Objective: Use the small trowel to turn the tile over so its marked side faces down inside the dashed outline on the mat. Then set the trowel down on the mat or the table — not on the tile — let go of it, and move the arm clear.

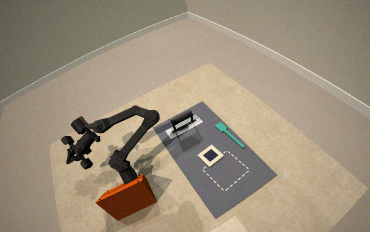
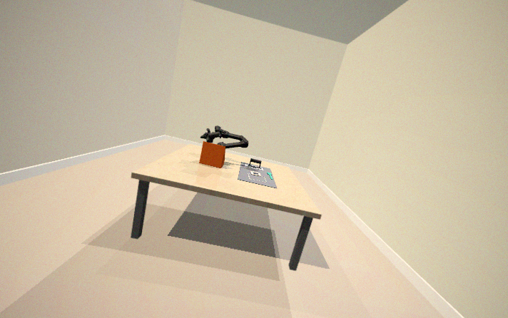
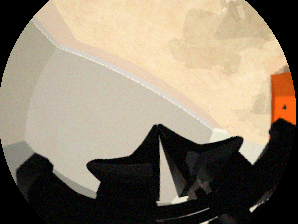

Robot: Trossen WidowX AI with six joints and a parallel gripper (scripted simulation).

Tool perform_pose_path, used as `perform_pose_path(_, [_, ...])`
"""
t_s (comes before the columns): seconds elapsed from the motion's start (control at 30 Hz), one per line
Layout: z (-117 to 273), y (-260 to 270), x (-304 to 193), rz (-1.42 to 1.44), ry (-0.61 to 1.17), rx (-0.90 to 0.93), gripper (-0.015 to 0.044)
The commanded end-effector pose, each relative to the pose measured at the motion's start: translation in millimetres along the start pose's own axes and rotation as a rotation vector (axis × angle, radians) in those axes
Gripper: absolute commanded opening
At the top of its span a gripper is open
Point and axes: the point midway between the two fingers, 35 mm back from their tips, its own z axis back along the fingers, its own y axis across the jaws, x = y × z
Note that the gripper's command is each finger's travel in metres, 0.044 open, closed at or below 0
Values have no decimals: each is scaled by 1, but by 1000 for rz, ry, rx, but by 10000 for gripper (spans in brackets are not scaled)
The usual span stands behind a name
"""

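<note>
A flat tile [image 1: 210, 155] [image 2: 255, 173] lies on the grey mat [image 1: 214, 201] [image 2: 271, 183], its dark square mark facing up. It covers part of one side of the dashed outline [image 1: 224, 190] and lies mostly outside it. A trowel [image 1: 182, 116] [image 2: 255, 160] with a silver blade and a raised black handle rests near the mat's back left edge. A teal tool [image 1: 221, 127] [image 2: 270, 174] with a small square blade and a thin handle lies near the right edge. My gripper [image 1: 67, 162] [image 2: 202, 137] [image 3: 157, 127] is shut and empty, raised left of the mat, well away from both tools.
An orange block [image 1: 131, 201] [image 2: 212, 154] [image 3: 284, 107] stands at the arm's base, left of the mat. The mat lies on a light wooden table [image 1: 305, 175] [image 2: 210, 183]. A pale patch [image 1: 232, 225] shows near the mat's front corner.
</note>
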Motion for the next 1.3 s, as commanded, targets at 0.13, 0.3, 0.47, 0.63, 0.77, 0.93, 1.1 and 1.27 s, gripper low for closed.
perform_pose_path(0.13, [0, 0, 0, 0, 0, 0, 0])
perform_pose_path(0.3, [0, 0, 0, 0, 0, 0, 100])
perform_pose_path(0.47, [0, 0, 0, 0, 0, 0, 100])
perform_pose_path(0.63, [0, 0, 0, 0, 0, 0, 100])
perform_pose_path(0.77, [0, 0, 0, 0, 0, 0, 100])
perform_pose_path(0.93, [0, 0, 0, 0, 0, 0, 100])
perform_pose_path(1.1, [0, 0, 0, 0, 0, 0, 0])
perform_pose_path(1.27, [0, 0, 0, 0, 0, 0, 0])
